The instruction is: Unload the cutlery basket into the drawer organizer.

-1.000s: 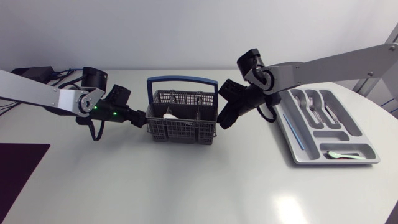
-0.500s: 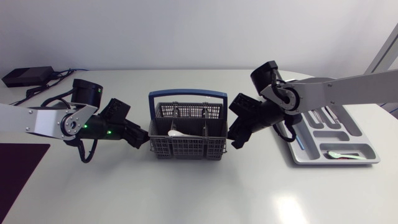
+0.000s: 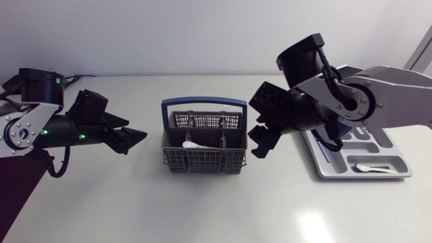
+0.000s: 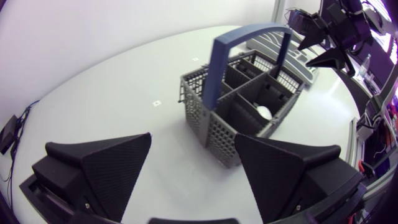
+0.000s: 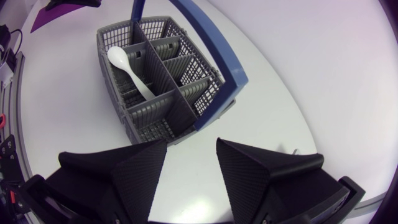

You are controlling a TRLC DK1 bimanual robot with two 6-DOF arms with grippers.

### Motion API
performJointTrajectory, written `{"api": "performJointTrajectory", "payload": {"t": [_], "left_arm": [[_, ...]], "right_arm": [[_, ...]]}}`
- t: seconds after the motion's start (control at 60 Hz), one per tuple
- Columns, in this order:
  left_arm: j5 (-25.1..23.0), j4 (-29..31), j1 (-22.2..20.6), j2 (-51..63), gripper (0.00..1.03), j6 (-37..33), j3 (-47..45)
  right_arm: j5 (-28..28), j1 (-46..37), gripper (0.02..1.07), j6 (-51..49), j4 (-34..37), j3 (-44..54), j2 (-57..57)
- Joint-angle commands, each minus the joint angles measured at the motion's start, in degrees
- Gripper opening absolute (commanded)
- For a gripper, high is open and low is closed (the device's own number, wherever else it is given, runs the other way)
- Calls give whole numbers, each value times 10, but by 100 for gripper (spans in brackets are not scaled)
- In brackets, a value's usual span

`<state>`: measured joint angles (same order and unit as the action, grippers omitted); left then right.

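Note:
The grey cutlery basket (image 3: 201,143) with a blue handle stands mid-table. A white spoon (image 3: 191,144) lies in one of its compartments, also seen in the right wrist view as the white spoon (image 5: 127,67). My left gripper (image 3: 133,138) is open and empty, a short way to the left of the basket (image 4: 245,109). My right gripper (image 3: 260,140) hangs open and empty just off the basket's right end, with the basket (image 5: 158,81) ahead of its fingers. The grey drawer organizer (image 3: 329,169) lies at the right, partly hidden by my right arm.
In the organizer, metal cutlery (image 3: 341,115) fills the far compartments, a pale green spoon (image 3: 370,169) lies in the near one, and a thin blue stick (image 3: 317,143) sits along the left side. A dark mat (image 3: 17,196) is at the table's left edge.
My left gripper has pulled back left from the basket's end and opened a little. My right arm has risen and drawn slightly right, its fingers spreading wider.

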<state>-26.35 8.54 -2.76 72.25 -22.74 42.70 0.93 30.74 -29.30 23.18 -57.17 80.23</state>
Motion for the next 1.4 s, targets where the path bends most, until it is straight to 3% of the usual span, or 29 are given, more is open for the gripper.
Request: {"api": "performJointTrajectory", "payload": {"t": [0.0,0.15,0.35,0.583,0.8,1.167,1.383], "left_arm": [[-14,45,-28,-24,95,1,6],[-41,123,-60,-18,95,45,58],[-44,156,-115,32,95,138,119],[-54,194,-145,123,94,225,194],[-48,206,-173,166,94,254,214],[41,208,-211,216,93,280,240],[43,218,-225,225,93,286,252]], "right_arm": [[11,19,62,23,14,-12,-2],[10,22,62,35,16,-9,9],[8,28,62,48,14,-3,15],[7,23,62,49,10,10,16],[-2,14,62,46,7,19,15],[-23,-3,62,42,-3,42,5],[-26,-9,62,38,-9,53,-2]]}}
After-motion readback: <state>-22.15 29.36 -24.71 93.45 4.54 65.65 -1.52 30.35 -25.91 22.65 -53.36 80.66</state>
